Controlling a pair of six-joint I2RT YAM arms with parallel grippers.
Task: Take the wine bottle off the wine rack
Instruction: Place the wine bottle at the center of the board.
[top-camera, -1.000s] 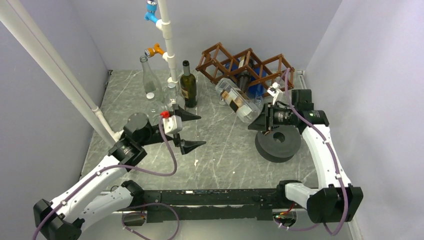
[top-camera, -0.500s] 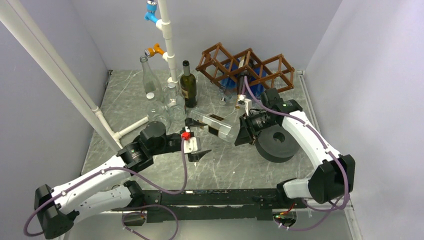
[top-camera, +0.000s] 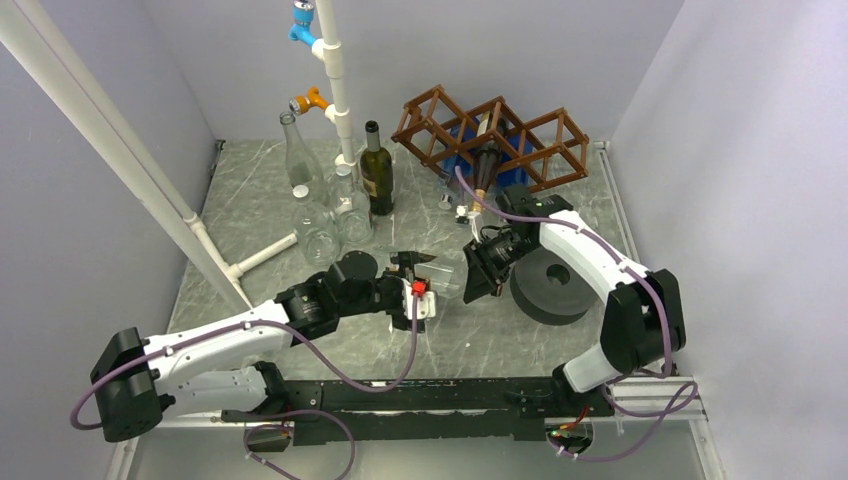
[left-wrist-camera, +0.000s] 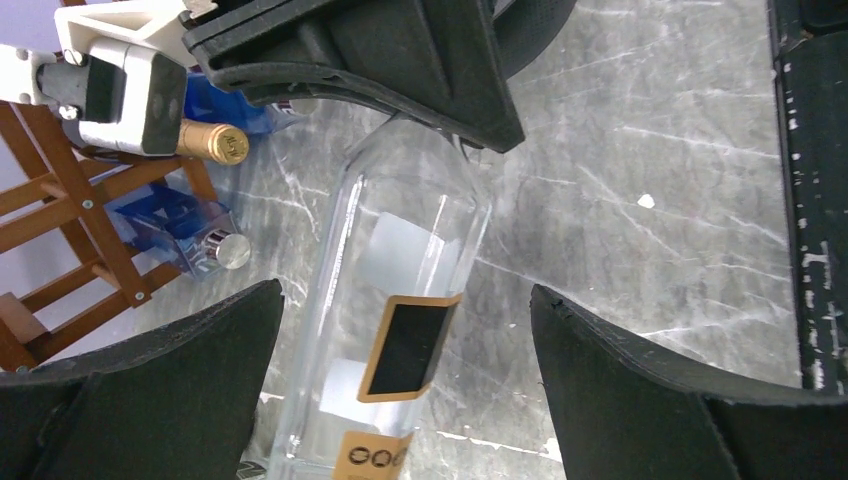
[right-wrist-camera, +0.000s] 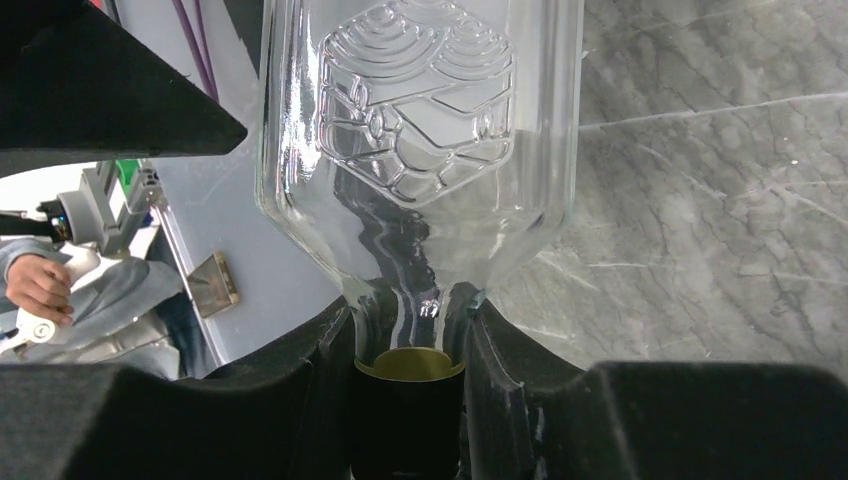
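The wine bottle (top-camera: 447, 277) is clear glass with a black and gold label and a black cap. My right gripper (top-camera: 476, 270) is shut on its neck and holds it above the table, well in front of the brown lattice wine rack (top-camera: 500, 125). In the right wrist view the fingers (right-wrist-camera: 330, 350) clamp the neck just above the cap (right-wrist-camera: 410, 400). My left gripper (top-camera: 415, 278) is open, one finger on each side of the bottle's body (left-wrist-camera: 400, 300), with a gap on both sides. The rack also shows in the left wrist view (left-wrist-camera: 60, 190).
A gold-capped dark bottle (top-camera: 487, 160) and a blue bottle (top-camera: 515, 178) stay in the rack. A dark wine bottle (top-camera: 376, 170) and clear bottles (top-camera: 318, 235) stand at back left by white pipes (top-camera: 335, 70). A black round disc (top-camera: 555, 282) lies under the right arm.
My right arm has carried the clear bottle away from the rack, leftward and toward the front. My left arm has swung right and its open fingers now sit around the bottle's body.
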